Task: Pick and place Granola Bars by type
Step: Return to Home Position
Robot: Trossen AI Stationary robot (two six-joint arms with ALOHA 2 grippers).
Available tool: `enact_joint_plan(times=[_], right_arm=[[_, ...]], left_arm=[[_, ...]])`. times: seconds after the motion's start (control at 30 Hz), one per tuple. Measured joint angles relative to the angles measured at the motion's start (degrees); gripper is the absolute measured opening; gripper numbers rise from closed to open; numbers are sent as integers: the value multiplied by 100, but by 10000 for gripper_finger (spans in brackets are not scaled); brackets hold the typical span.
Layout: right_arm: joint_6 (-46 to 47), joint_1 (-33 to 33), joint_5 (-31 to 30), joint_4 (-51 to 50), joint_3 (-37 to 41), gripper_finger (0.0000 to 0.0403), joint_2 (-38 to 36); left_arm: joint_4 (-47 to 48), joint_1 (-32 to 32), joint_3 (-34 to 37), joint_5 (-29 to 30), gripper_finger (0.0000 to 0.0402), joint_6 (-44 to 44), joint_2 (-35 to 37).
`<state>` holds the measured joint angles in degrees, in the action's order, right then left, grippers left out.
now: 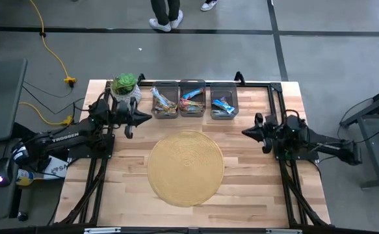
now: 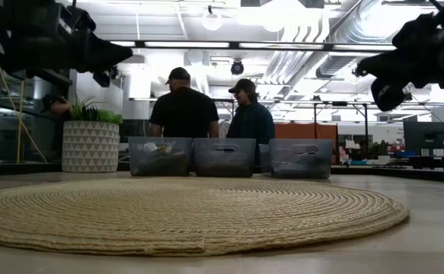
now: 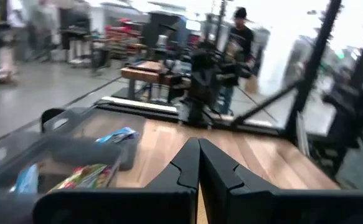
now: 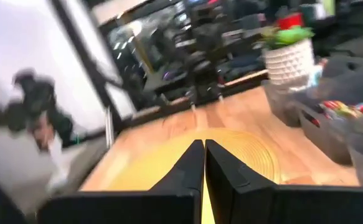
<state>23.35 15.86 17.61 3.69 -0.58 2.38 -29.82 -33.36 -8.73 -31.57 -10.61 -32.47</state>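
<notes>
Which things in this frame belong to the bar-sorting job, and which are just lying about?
Job: granola bars, in the three bins; left gripper and right gripper, both shut, empty, held above the table.
Lying about: round woven mat; potted plant; yellow cable beside the table; two people behind it.

Granola Bars [image 1: 190, 103] lie in three bins [image 1: 192, 82].
</notes>
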Motion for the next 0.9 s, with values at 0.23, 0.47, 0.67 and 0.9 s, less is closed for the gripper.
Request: enact_joint_plan(times=[0.23, 0.47, 0.67, 0.9], right_arm=[[-1245, 30, 147, 0, -7, 0, 825], [-1858, 26, -38, -88, -31, 0, 1728], [-2387, 25, -391, -242, -396, 0, 2253], [-2485, 28, -591, -351, -581, 0, 2386]], left_arm=[[530, 0, -2, 337, 0, 360, -2], [1196, -2, -2, 1099, 0, 1140, -4], [1198, 1, -2, 1153, 0, 1413, 12], [1181, 248, -4, 1250, 0, 1351, 13]])
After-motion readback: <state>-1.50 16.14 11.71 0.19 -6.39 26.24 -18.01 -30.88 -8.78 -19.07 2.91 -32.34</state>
